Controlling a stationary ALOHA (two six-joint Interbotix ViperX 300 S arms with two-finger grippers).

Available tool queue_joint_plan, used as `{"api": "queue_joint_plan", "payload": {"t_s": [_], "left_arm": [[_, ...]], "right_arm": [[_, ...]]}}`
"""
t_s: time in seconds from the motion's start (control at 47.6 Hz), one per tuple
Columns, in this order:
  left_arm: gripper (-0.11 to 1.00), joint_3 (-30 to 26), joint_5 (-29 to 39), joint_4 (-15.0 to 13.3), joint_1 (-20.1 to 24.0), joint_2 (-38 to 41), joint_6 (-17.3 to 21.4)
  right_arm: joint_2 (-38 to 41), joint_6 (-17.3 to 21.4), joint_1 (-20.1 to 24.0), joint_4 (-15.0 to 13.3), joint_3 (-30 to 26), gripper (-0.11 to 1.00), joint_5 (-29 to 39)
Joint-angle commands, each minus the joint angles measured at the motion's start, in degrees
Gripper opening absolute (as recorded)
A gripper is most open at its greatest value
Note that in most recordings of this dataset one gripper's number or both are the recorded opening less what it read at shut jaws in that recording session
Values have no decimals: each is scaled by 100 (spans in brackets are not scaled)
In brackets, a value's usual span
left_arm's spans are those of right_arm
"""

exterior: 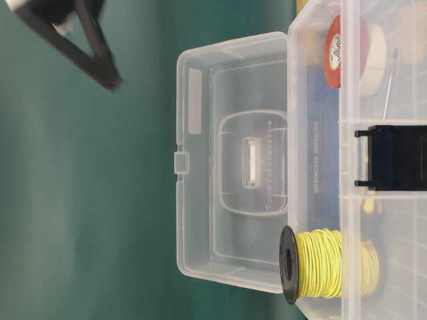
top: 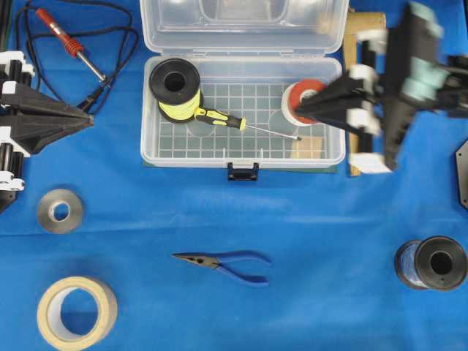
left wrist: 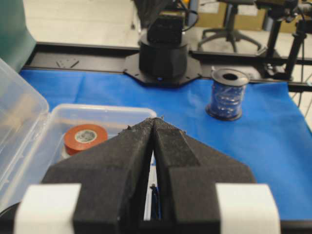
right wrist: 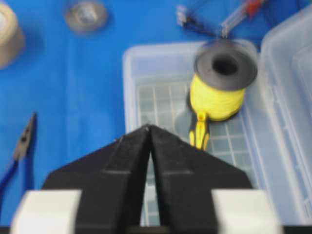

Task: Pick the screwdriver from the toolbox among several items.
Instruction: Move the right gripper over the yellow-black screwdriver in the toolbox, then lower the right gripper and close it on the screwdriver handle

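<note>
The screwdriver (top: pixel 221 119) has a yellow-and-black handle and a thin silver shaft. It lies on the gridded floor of the clear toolbox (top: pixel 156 150), whose lid stands open. Its handle shows in the right wrist view (right wrist: pixel 200 132) beside the yellow wire spool (right wrist: pixel 218 92). My right gripper (top: pixel 298 104) is shut and empty, blurred, above the toolbox's right end near the red tape roll (top: pixel 308 93). In its own view it (right wrist: pixel 148 126) sits over the box, left of the handle. My left gripper (top: pixel 89 117) is shut and empty at the left edge, outside the box.
A yellow wire spool (top: pixel 175 89) and a small wooden block (top: pixel 307 147) are in the toolbox. On the blue cloth lie blue-handled pliers (top: pixel 227 263), a red soldering iron (top: pixel 67 42), a grey tape roll (top: pixel 60 210), masking tape (top: pixel 76 311) and a blue wire spool (top: pixel 431 263).
</note>
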Motion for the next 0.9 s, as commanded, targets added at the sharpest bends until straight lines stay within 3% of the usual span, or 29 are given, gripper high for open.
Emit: {"api": "queue_joint_plan", "payload": {"t_s": [0.0, 0.147, 0.231, 0.526, 0.883], "left_arm": [[0, -70, -44, -18, 44, 18, 18], [0, -70, -53, -9, 105, -9, 9], [0, -70, -53, -9, 114, -9, 9], [0, -70, -53, -9, 141, -9, -9], [0, -53, -26, -18, 141, -9, -88]], "right_arm": [[492, 290, -211, 18, -571, 18, 413], [1274, 677, -334, -97, -1310, 60, 1274], [1775, 765, -352, -141, -1740, 76, 1652], [3384, 1230, -422, -299, -2672, 72, 2303], [4491, 1389, -510, -360, -2874, 72, 2039]]}}
